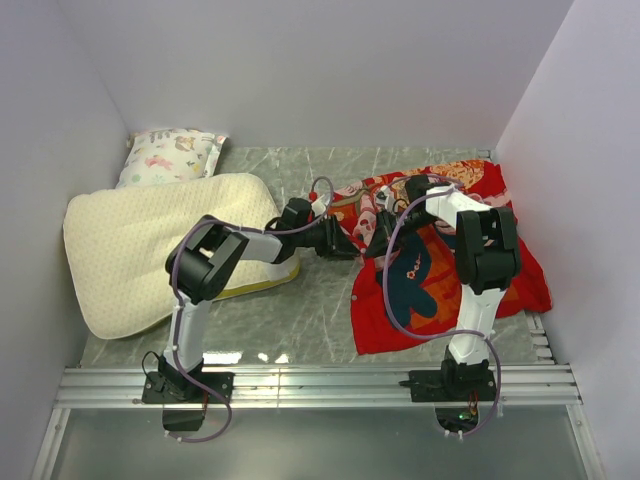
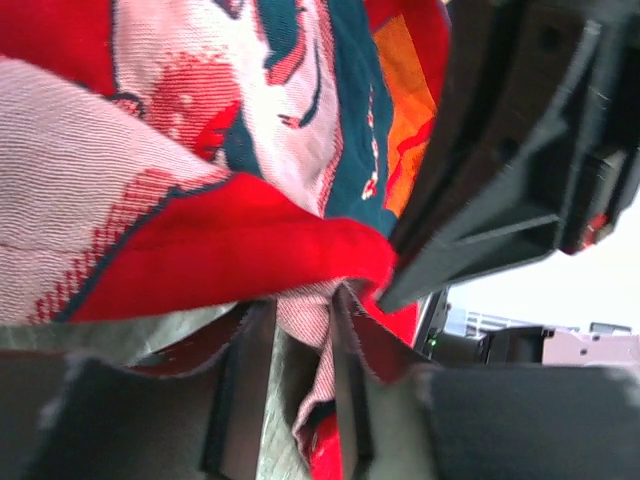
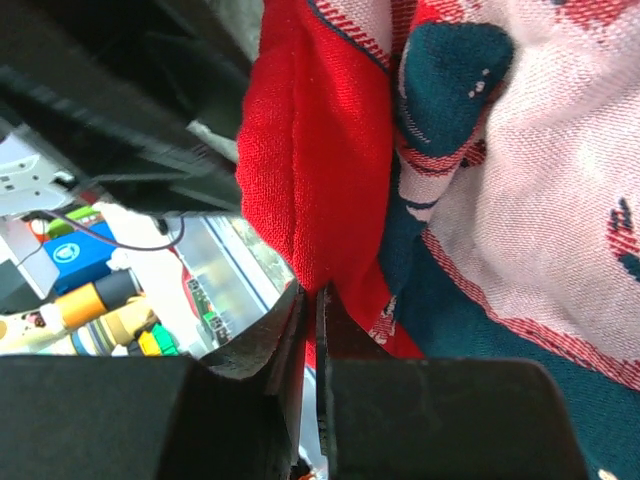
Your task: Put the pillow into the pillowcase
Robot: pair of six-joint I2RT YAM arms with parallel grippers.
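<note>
Right hand clamps the pillowcase hem, left hand is closing on a fold; they should part evenly to open its mouth toward the pillow.

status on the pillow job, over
Left gripper closing, right gripper shut on the case, at its left edge. Pillow outside it, off to the left. Left arm lies across the pillow's right end.

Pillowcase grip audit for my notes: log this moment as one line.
left gripper: closing on pillowcase | right gripper: shut on pillowcase | pillow: outside pillowcase
</note>
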